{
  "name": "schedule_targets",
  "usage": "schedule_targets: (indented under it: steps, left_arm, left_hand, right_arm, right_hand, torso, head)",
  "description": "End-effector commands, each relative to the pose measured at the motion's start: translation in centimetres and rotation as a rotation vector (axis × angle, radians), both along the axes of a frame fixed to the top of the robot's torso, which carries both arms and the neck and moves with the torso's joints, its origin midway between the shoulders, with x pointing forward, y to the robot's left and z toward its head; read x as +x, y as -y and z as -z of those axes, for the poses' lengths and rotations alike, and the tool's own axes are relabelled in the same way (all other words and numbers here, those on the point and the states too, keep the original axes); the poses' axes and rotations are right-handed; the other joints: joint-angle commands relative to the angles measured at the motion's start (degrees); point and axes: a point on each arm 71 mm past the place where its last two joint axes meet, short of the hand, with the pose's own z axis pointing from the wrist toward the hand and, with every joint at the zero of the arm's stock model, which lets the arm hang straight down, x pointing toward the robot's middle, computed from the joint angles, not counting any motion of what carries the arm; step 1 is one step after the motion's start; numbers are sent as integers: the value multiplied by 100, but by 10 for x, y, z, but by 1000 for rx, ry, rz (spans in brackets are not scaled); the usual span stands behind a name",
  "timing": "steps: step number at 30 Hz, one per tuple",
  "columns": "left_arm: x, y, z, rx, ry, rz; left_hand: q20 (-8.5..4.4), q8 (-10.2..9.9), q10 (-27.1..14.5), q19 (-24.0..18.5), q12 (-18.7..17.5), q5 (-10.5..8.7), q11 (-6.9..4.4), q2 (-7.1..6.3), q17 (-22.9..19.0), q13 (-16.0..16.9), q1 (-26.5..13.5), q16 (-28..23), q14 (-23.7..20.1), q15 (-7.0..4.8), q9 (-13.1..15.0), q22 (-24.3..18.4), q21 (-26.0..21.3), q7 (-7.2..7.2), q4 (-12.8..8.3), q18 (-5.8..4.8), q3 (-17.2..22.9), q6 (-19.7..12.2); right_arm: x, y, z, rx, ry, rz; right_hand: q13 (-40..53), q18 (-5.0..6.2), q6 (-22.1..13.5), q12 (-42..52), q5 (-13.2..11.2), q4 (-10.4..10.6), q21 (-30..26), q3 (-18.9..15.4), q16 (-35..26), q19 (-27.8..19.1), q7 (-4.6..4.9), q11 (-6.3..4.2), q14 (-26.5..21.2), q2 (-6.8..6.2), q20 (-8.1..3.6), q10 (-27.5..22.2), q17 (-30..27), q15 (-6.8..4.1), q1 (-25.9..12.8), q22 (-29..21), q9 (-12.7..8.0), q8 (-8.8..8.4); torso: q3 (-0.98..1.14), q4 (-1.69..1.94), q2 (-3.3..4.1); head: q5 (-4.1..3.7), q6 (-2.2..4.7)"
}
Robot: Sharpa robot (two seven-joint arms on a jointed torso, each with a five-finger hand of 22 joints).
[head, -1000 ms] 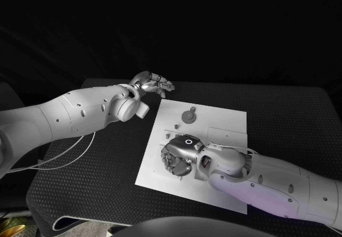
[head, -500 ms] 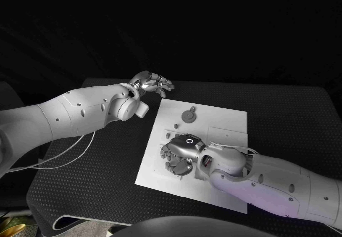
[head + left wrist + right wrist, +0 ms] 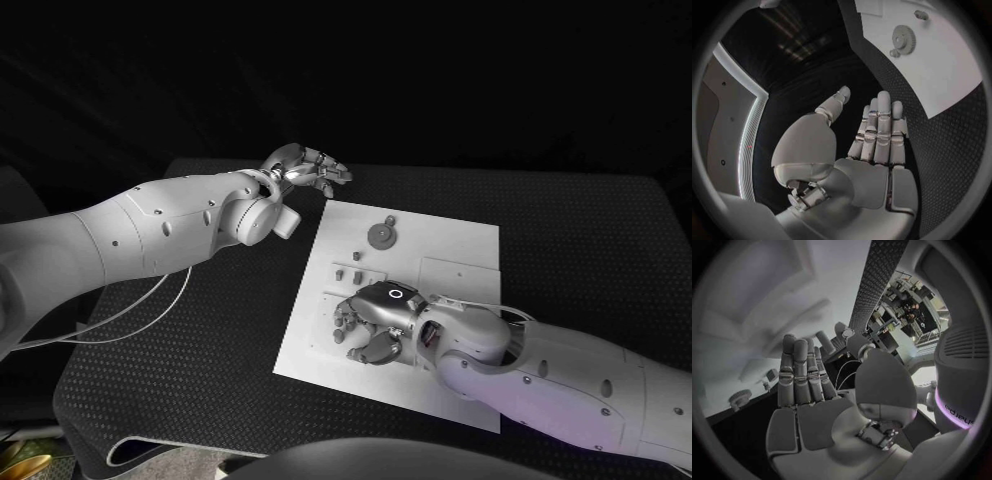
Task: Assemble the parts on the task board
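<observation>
While we look down from the head camera, we see a black table [image 3: 577, 240] with the white task board [image 3: 440, 255] lying in its middle; our left arm comes in from the left and our right arm from the lower right. Our left hand [image 3: 306, 167] hangs above the bare table just past the board's far left corner, not touching the board; in the left wrist view the same hand [image 3: 870, 145] shows its fingers straight and side by side with the thumb apart, and nothing lies in the palm, so it is released and empty. Our right hand [image 3: 372, 322] is low over the near left part of the board, palm down, its fingers reaching toward the board's left edge; the right wrist view shows this hand [image 3: 807, 390] with fingers extended and close together over the white surface, nothing grasped in it; whether the fingertips touch the board we cannot tell. A round grey gear [image 3: 381, 236] lies flat on the far part of the board, well apart from the right hand, with a smaller round part [image 3: 389, 220] just beyond it; the left wrist view shows the gear [image 3: 904, 36] too. Three small parts [image 3: 356, 271] stand on the board between the gear and the right hand.
</observation>
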Motion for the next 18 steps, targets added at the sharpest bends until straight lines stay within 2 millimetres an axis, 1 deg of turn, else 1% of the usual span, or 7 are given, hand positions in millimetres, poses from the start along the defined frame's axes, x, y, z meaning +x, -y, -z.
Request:
schedule_targets:
  steps: [1,4,8,11,12,15,18]
  left_arm:
    - [0,0,-1,-8,0,7]
    - [1,-2,-1,-7,1,4]
    - [2,-4,-1,-5,1,-2]
    - [3,-5,0,-3,2,-7]
    - [3,-5,0,-2,2,-8]
    - [4,-6,0,-1,2,-11]
    - [5,-7,0,1,1,-14]
  left_hand:
    - [1,27,-24,25,3,-32,20,9,8,-9,3,-35,-33,13,-6,6,-36,3,41,22,8,-44]
    - [1,27,-25,25,3,-32,20,9,8,-9,4,-36,-33,13,-6,7,-37,3,41,22,8,-44]
    - [1,27,-25,25,3,-32,20,8,9,-10,4,-36,-33,14,-6,8,-37,3,41,23,8,-44]
    - [2,27,-25,25,3,-32,20,7,10,-11,3,-36,-33,14,-7,9,-38,3,41,23,7,-45]
    - [2,27,-25,25,4,-32,20,7,10,-11,3,-37,-33,14,-7,9,-38,3,42,23,7,-45]
    - [2,28,-25,25,4,-32,20,7,10,-12,3,-37,-33,14,-7,10,-39,3,42,23,7,-45]
    - [3,29,-25,26,4,-32,21,9,11,-13,-4,-38,-33,15,-7,11,-40,4,48,22,5,-45]
  right_arm:
    - [-1,0,-14,130,-51,-14]
    - [5,6,-27,203,-63,9]
    - [12,15,-44,264,-77,37]
    - [19,23,-54,312,-140,67]
    - [22,27,-57,335,-175,88]
    - [31,40,-65,378,-259,139]
    - [42,57,-71,378,-330,196]
  right_hand:
    - [3,-15,-104,-33,23,6,43,-81,51,-31,35,3,-42,-18,-12,-50,-25,14,-22,125,-28,-50]
    - [6,-15,-131,-37,22,19,66,-172,91,-32,46,9,-49,-13,-15,-76,-47,18,-71,123,-45,-54]
    - [9,-15,-158,-39,8,24,86,-246,128,-31,55,13,-54,8,-22,-96,-72,20,-96,121,-60,-55]
    - [13,-15,-150,-31,4,29,105,-276,157,-17,55,9,-44,39,-30,-91,-82,16,-100,122,-63,-44]
    - [16,-15,-145,-27,10,28,117,-288,175,-6,53,5,-35,54,-36,-85,-86,12,-95,123,-64,-37]
    - [33,-15,-96,6,61,9,205,-324,295,71,36,-21,28,200,-77,-34,-90,-19,-28,133,-67,6]
    - [63,-15,-2,69,-103,22,336,-246,450,177,0,-70,97,375,-133,81,-94,-66,105,133,-72,64]
  torso:
    - [0,-5,-5]
    - [-1,-10,-8]
    - [3,-17,-13]
    - [7,-18,-14]
    - [11,-24,-18]
    - [15,-22,-17]
    - [24,-31,-28]
  head:
    - [-11,16]
    - [-31,42]
    - [-86,104]
    - [-130,153]
    - [-141,169]
    - [-186,214]
    - [-211,246]
